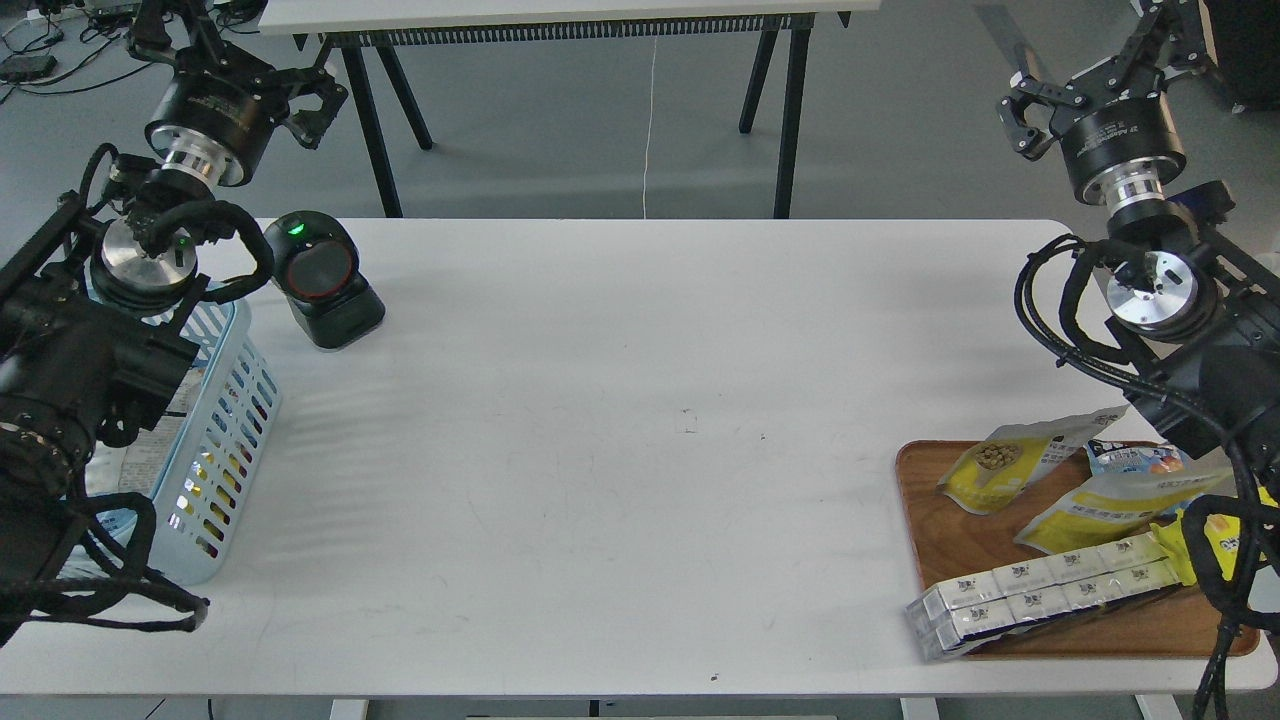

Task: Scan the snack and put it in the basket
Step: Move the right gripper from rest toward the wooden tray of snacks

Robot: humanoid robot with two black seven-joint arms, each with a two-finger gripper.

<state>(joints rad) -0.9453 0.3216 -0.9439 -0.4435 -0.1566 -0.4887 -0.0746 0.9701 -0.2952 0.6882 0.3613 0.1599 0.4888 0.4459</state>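
Observation:
The snack (1008, 466), a small yellow and silvery-white pouch with a picture of tan beans, lies at the back left of a wooden tray (925, 540) at the table's right front. The light blue basket (225, 420) stands at the left edge, partly hidden by my left arm. My left gripper (322, 112) hovers high at the far left, above and behind the basket, open and empty. Far above the tray at the top right, my right gripper (1020, 122) is also open, with nothing between its fingers.
A black scanner (322, 278) with a green light stands on the table just right of the basket. The tray also holds a larger flat yellow pouch (1120, 505), a blue-white packet (1135, 460), a yellow wrapper (1228, 535) and a row of white cartons (1040, 595). Another table (560, 15) stands behind.

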